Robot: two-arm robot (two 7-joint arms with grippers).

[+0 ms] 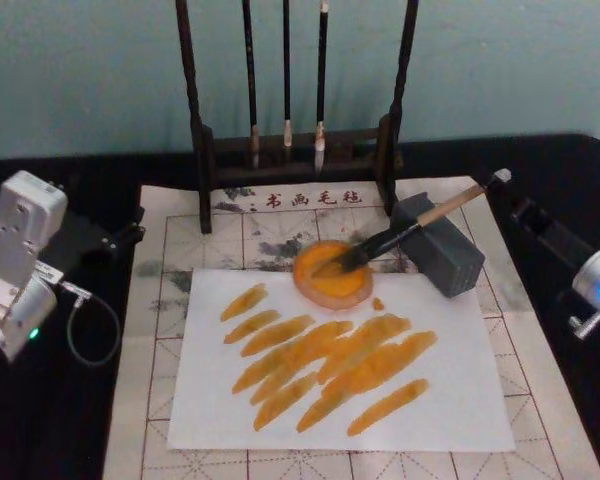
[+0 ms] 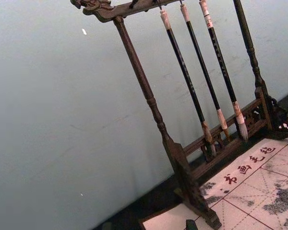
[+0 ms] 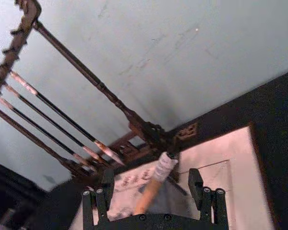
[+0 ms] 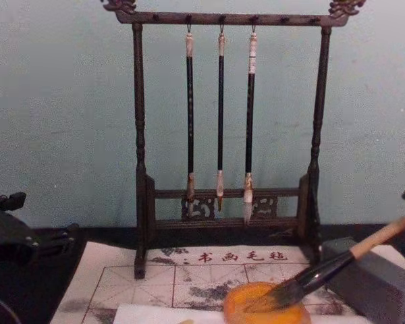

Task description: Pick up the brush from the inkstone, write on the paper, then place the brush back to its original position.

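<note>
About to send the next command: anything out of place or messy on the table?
Nothing spilled or knocked over. The brush leans on the grey block, tuft in the orange dish. Orange strokes stay on the paper; grey smudges mark the mat.

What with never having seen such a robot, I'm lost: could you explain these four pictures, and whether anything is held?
This is a two-armed robot with a claw on each arm. One picture looks down from its head, one forward from its chest, one from each wrist. On the table lies a beige mat carrying a white paper with orange strokes, an orange dish and a grey block. The big brush leans on the block, tip in the dish. A rack behind holds three thin brushes. The right claw is open, the brush's handle end between its fingers untouched, so nothing is held. The left claw sits aside.
</note>
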